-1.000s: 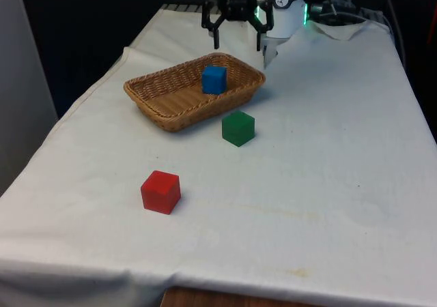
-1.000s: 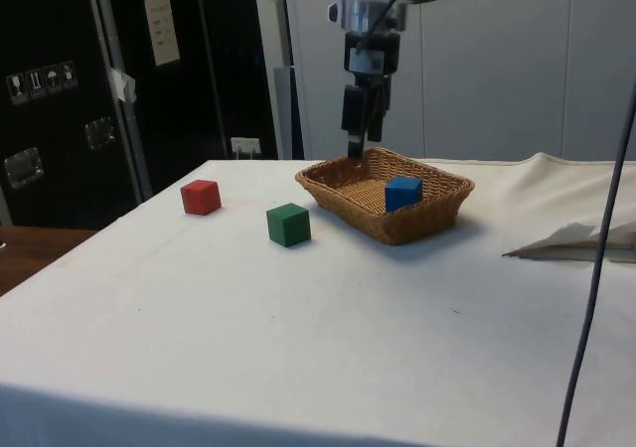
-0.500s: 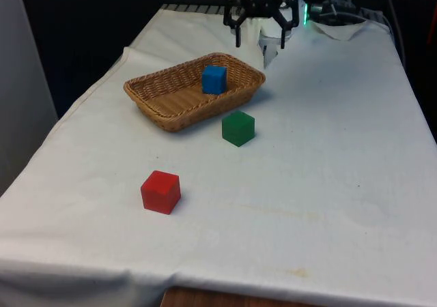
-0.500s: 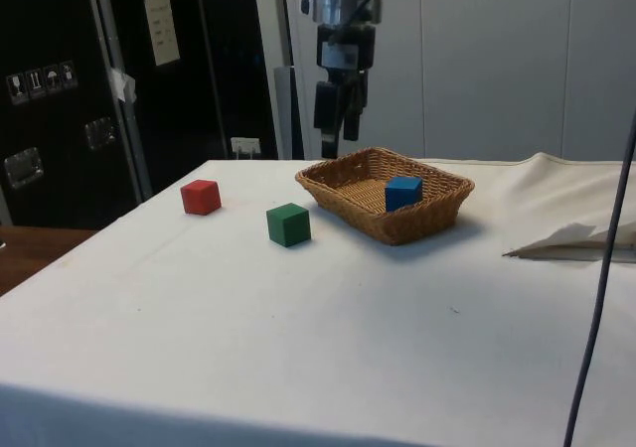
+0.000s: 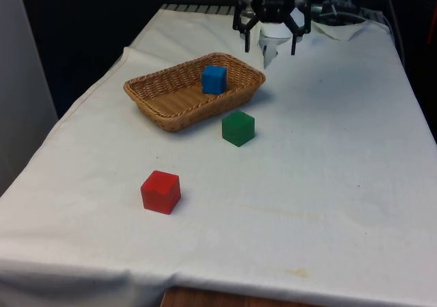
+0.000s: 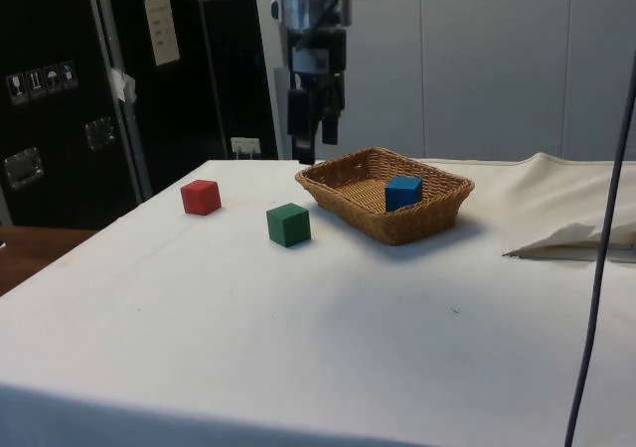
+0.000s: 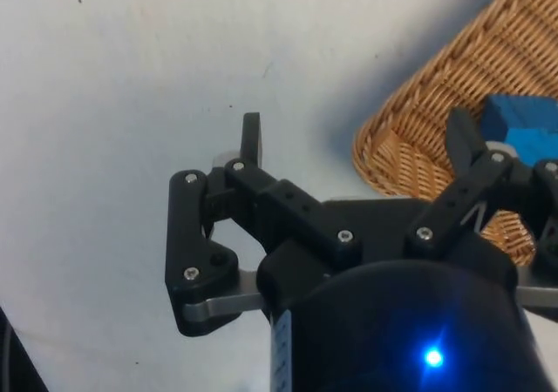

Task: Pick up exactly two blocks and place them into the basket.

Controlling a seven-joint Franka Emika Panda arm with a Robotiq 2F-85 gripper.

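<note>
Green block (image 5: 237, 128) sits on the cloth just beside the basket (image 5: 157, 95), on its near side. It looks like painted wood: stiff, light, flat-faced, perhaps a little slick. I judge the best hold is across two opposite side faces, square on, low enough not to tip it. Red block (image 5: 161, 192) lies well apart, nearer the table's front edge. Blue block (image 5: 214, 79) rests inside the basket. My claw (image 5: 268, 39) hangs above the cloth just beside the basket, spread wide, pinching nothing.
</note>
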